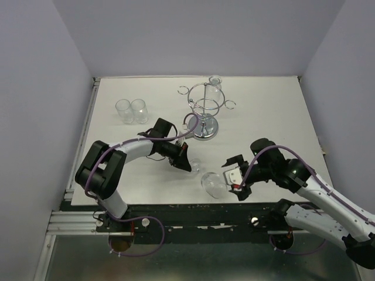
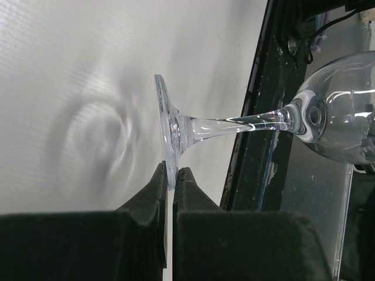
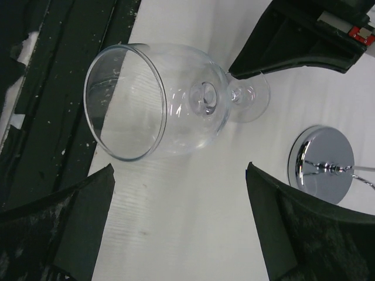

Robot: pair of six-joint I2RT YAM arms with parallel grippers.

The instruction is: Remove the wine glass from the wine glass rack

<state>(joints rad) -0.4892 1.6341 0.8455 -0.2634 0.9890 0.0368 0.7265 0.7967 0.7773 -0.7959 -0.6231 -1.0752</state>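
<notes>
From above I see the wine glass (image 1: 211, 181) clear of the wine glass rack (image 1: 205, 111), stem level, bowl near the front edge of the worktop (image 1: 269, 111), between both arms. Left wrist: left jaws pinch its foot rim. Right wrist: right jaws spread wide, bowl just ahead; I'd move inward.

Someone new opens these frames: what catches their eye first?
A wine glass is held sideways near the table's front edge. The left gripper is shut on the rim of its foot, and the right gripper is wide open beside its bowl, not touching it. Behind, at mid-table, stands the chrome wine glass rack with a second glass at its far side.
</notes>
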